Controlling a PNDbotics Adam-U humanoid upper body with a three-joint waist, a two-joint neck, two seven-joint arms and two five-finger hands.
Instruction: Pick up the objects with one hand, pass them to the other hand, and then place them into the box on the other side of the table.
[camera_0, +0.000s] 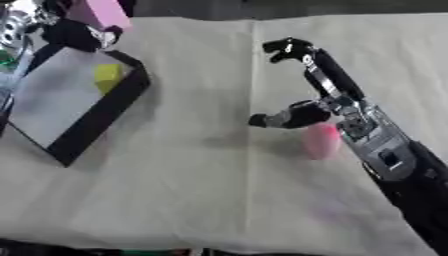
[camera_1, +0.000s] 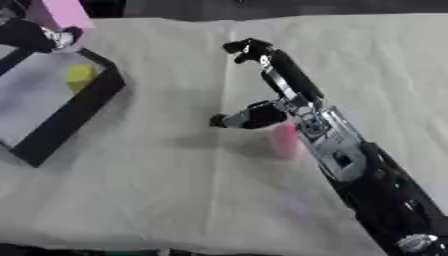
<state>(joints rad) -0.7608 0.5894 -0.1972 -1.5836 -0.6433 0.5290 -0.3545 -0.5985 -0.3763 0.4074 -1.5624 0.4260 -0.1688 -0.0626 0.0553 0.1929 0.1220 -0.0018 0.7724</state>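
Left eye view: right robot hand (camera_0: 325, 95) hovers spread wide over the cloth-covered surface (camera_0: 219, 190), holding nothing, with a pink object (camera_0: 322, 141) lying on the cloth just beneath its palm; left robot hand (camera_0: 74, 31) at the top-left corner grips a pink block (camera_0: 103, 12) above the black-rimmed box (camera_0: 96, 120), which holds a yellow block (camera_0: 108, 77). Right eye view: same layout, and contact between the pink object and the right robot hand can't be told.

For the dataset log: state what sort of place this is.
Probably a robot test bench, not a home: a table under plain cream cloth, a black-rimmed box holding a yellow block, and the right hand above a pink object.
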